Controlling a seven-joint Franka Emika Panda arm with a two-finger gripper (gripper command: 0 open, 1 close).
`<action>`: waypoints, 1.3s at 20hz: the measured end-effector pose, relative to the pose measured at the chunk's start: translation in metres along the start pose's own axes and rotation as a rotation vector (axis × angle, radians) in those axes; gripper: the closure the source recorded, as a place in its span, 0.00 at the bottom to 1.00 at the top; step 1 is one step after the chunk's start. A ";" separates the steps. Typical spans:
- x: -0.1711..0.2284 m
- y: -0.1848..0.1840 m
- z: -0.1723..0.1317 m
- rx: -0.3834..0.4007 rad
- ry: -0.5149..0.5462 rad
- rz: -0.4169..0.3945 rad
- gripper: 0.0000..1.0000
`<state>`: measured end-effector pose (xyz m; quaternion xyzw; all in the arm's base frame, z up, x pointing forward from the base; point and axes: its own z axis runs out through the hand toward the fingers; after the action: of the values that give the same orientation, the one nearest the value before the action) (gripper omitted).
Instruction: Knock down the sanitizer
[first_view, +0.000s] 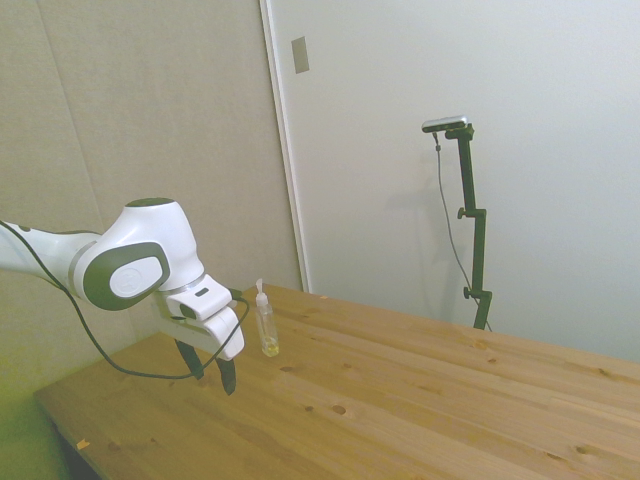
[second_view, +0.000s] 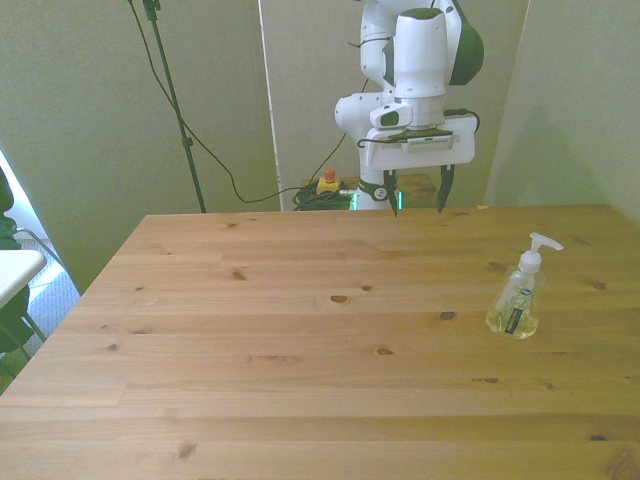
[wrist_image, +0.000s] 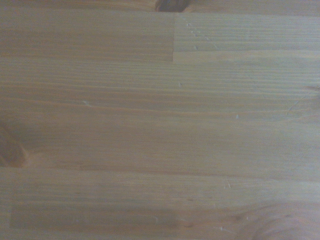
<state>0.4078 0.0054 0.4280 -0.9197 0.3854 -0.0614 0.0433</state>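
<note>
Toward the front view's right edge of the light wooden plank table (second_view: 300, 330), you've got the sanitizer (second_view: 519, 300), a small clear plastic pump bottle w/ white nozzle cap and yellowish liquid at its base. It's standing upright, approx 4 o'clock from table centre in that view, nozzle pointing to 3 o'clock. Bare wood on all sides of it; nothing touching it.

The white two-finger gripper (second_view: 417, 203) w/ dark fingers hangs at 12 o'clock, over the table's far edge, fingertips down and spread wide, holding nothing. It's well apart from the bottle: bottle sits at approx 5 o'clock from the gripper in the front view.

In the side view, the gripper (first_view: 211, 375) is low near the table (first_view: 420, 400) corner, tips just above the wood. The sanitizer (first_view: 266, 322) appears just beside it at 2 o'clock, but that's depth overlap; not touching.

Wrist view shows only blurred table (wrist_image: 160, 120) planks and knots.

Open room: whole middle and front view's left side of tabletop is bare wood.
</note>
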 end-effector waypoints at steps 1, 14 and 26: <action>0.000 0.000 0.000 -0.002 0.001 0.001 0.00; 0.012 -0.059 -0.010 -0.050 0.037 0.013 0.00; 0.018 -0.175 0.017 -0.118 0.050 -0.004 1.00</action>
<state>0.5456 0.1155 0.4347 -0.9196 0.3874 -0.0618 -0.0209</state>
